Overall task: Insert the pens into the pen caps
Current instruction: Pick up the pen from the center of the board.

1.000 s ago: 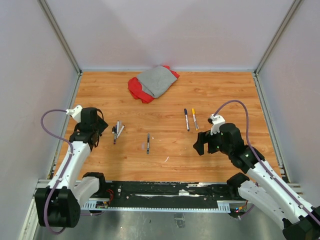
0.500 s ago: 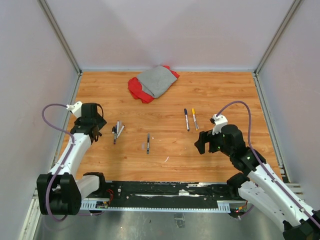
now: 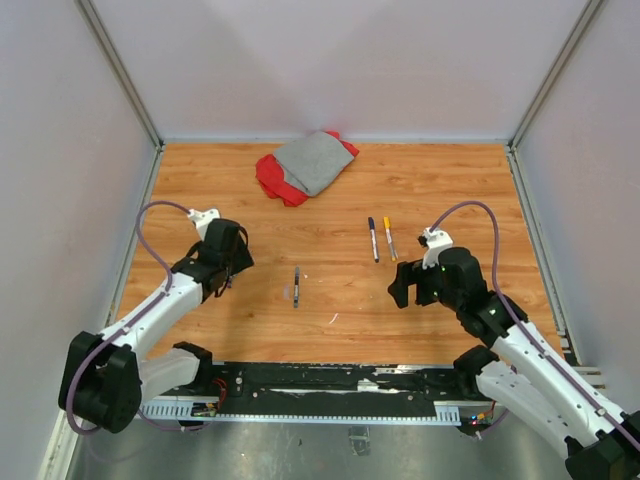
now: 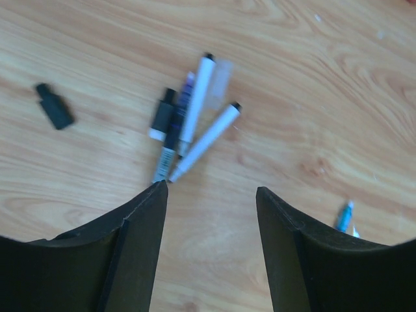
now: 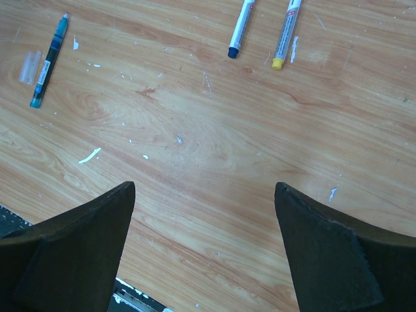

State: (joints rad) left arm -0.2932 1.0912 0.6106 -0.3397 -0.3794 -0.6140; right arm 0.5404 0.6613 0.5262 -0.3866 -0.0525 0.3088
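My left arm (image 3: pixel 160 305): stretched forward, angled inward, wrist tipped down.
My left gripper (image 4: pixel 211 195): jaws partly apart, gripping nothing.
My right arm (image 3: pixel 520 345): bent, reaching inward.
My right gripper (image 5: pixel 205 188): jaws spread wide, gripping nothing.

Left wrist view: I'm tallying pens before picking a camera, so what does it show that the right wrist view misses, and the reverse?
Only the left wrist view shows the cluster of pens lying crossed, with a loose black cap to their left. Only the right wrist view shows the dark-tipped pen and the yellow-tipped pen side by side. Both show the wooden table and, it seems, the same teal pen. Each also shows its own open claw: left claw, right claw.
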